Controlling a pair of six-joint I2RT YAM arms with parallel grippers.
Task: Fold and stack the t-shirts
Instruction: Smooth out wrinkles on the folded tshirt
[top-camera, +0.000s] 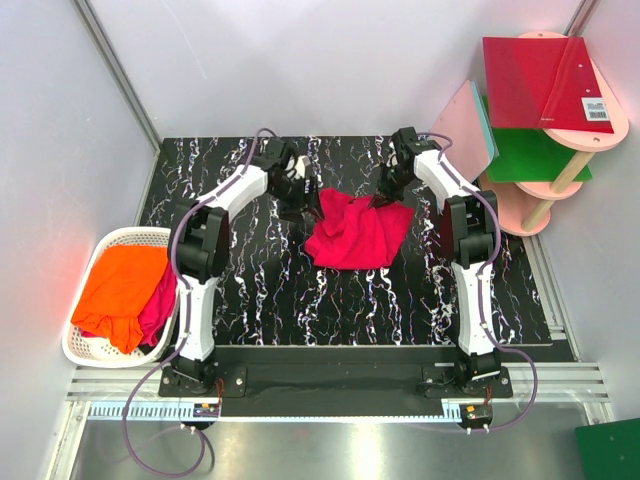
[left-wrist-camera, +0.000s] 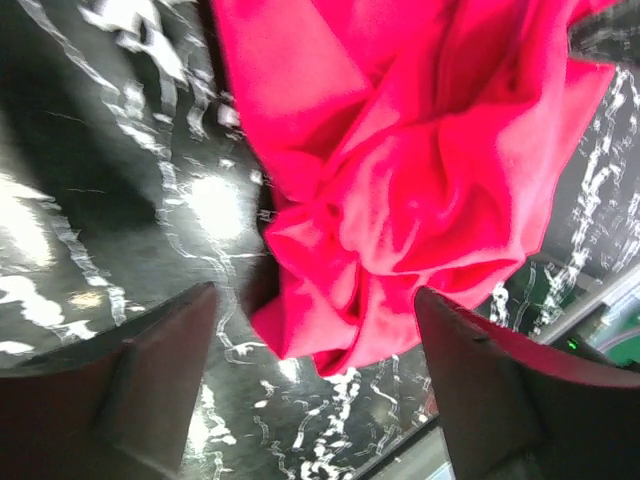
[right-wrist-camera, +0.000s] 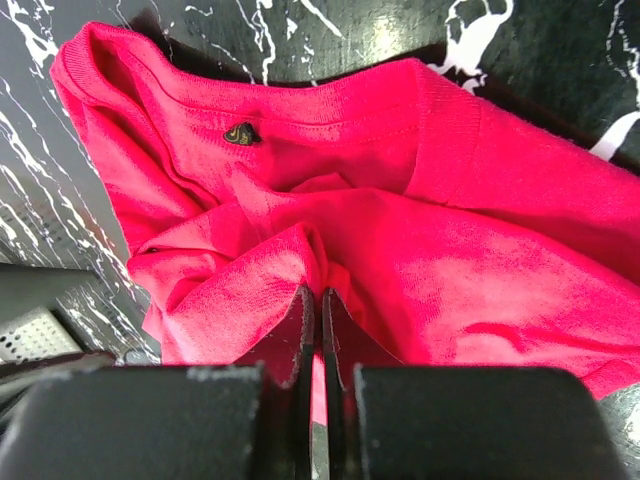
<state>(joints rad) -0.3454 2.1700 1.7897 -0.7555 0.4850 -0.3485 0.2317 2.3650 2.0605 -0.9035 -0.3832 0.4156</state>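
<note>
We are pinching a fold of the crimson t-shirt (right-wrist-camera: 420, 230) in our right gripper (right-wrist-camera: 318, 300), its two fingers pressing together with only the cloth between them. Just ahead of that gripper the shirt's collar is lying open, showing a small dark tag (right-wrist-camera: 240, 133). We are closing our left gripper (left-wrist-camera: 315, 340), still well open, with nothing in its grasp; a crumpled edge of the same shirt is bunching just beyond and between its spread fingers (left-wrist-camera: 150, 350), touching neither as far as we can tell. The shirt is lying rumpled between the two grippers on the black marbled table (top-camera: 250, 285). Well off to the outer side of our left arm, a white basket (top-camera: 82, 352) is holding an orange t-shirt (top-camera: 120, 285) and another crimson t-shirt (top-camera: 158, 300). Beyond our right arm, a pink shelf (top-camera: 575, 140) is carrying a red board (top-camera: 540, 80) and a green board (top-camera: 530, 155).
</note>
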